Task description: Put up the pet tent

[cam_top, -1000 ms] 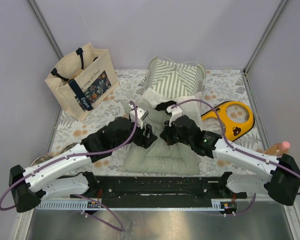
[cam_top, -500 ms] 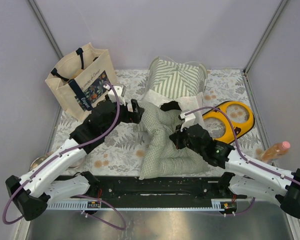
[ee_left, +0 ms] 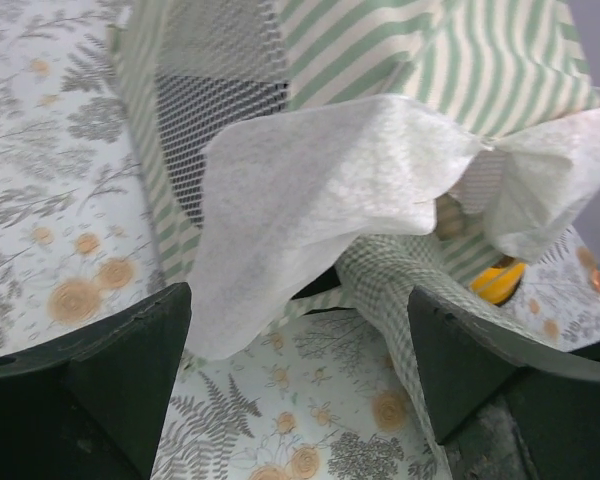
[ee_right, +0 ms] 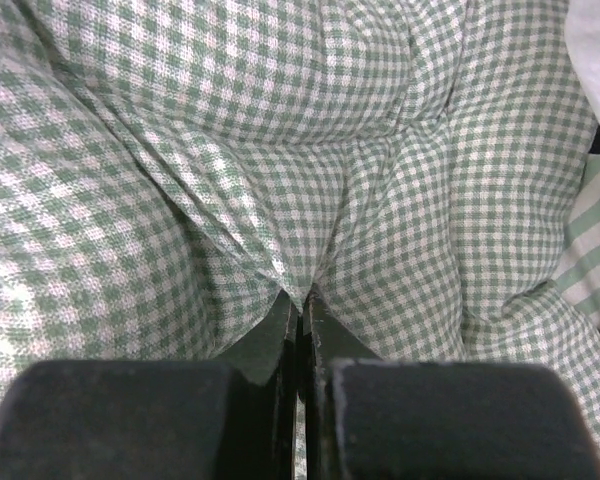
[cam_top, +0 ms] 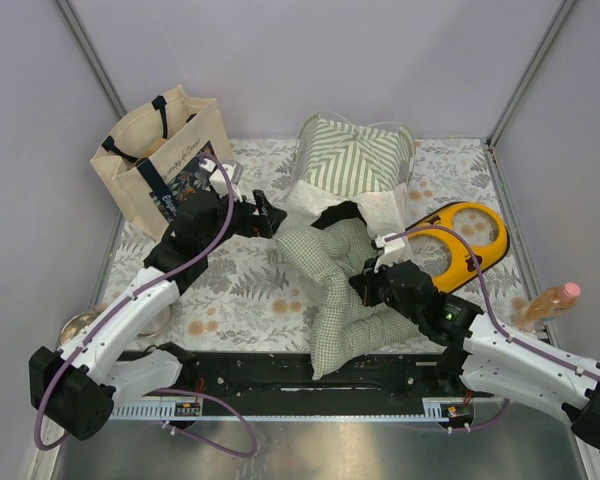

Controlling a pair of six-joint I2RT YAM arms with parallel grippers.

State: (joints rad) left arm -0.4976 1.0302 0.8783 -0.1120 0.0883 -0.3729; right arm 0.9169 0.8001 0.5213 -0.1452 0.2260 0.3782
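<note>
Tent (cam_top: 352, 158) is sitting at twelve o'clock. Right pincer (ee_right: 300, 312) is clamping the cushion (cam_top: 345, 290) — seemingly clearing it toward six; left pincer (ee_left: 298, 345) is gaping before the flap (ee_left: 320, 200), next needing to grip it.

Our flower-patterned table (cam_top: 230, 300).
On it we see a tote bag (cam_top: 160, 165), a striped tent (cam_top: 352, 160), a checked cushion (cam_top: 340, 290), a yellow double bowl (cam_top: 470, 235), a bottle (cam_top: 550, 300) and a metal bowl (cam_top: 80, 322).

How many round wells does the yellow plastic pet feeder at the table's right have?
2. One round well sits at the yellow plastic feeder's right end; the other is at its left end, partly covered from above. None appears fully hidden.
</note>
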